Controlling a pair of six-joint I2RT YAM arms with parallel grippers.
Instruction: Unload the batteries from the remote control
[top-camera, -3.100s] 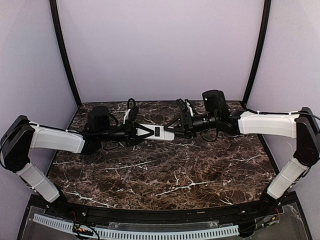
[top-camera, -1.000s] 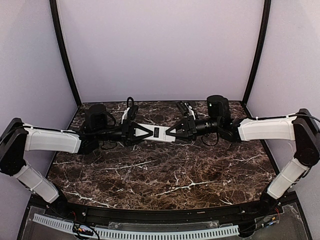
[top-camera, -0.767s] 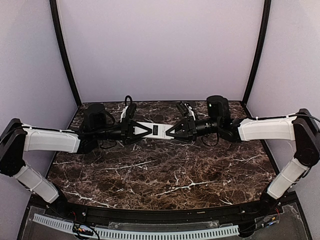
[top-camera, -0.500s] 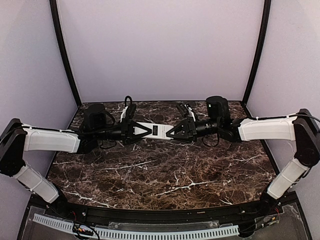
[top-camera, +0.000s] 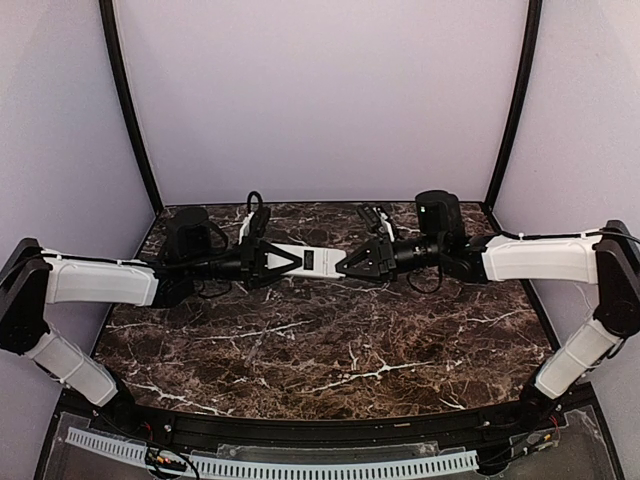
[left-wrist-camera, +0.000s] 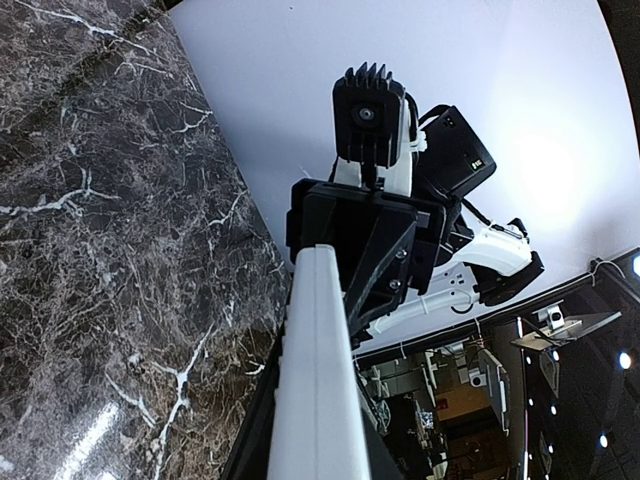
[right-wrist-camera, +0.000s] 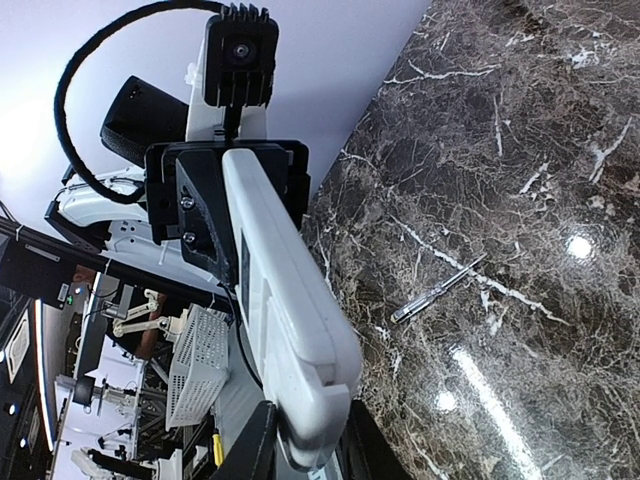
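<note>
Pale lilac walls (top-camera: 320, 100) close in three sides of the booth, and a dark, white-veined marble tabletop (top-camera: 330, 350) fills the floor of it. The two white arms reach in from the lower corners of the overhead view and meet toward the back, just above the middle of the frame, the left arm (top-camera: 100, 280) coming in from the left edge and the right arm (top-camera: 540, 258) from the right.

Between them the remote control (top-camera: 314, 260) hangs level in the air, clear of the tabletop, with its small dark window facing up. The left hand (top-camera: 290, 260) is closed narrowly on one end and the right hand (top-camera: 350, 265) is closed on the other. Each wrist view shows the white bar running from its own fingers to the opposite hand. Held at both ends like this, I'd judge the bar is being braced so that one hand can steady it while the other works at the battery bay, or so that it can be turned over.

No batteries are in view, and I can't tell from here whether the bay has been opened. They are probably inside the remote.

In the right wrist view a thin, metallic, screwdriver-like tool (right-wrist-camera: 438, 288) lies flat on the marble right of centre, well apart from both hands.
</note>
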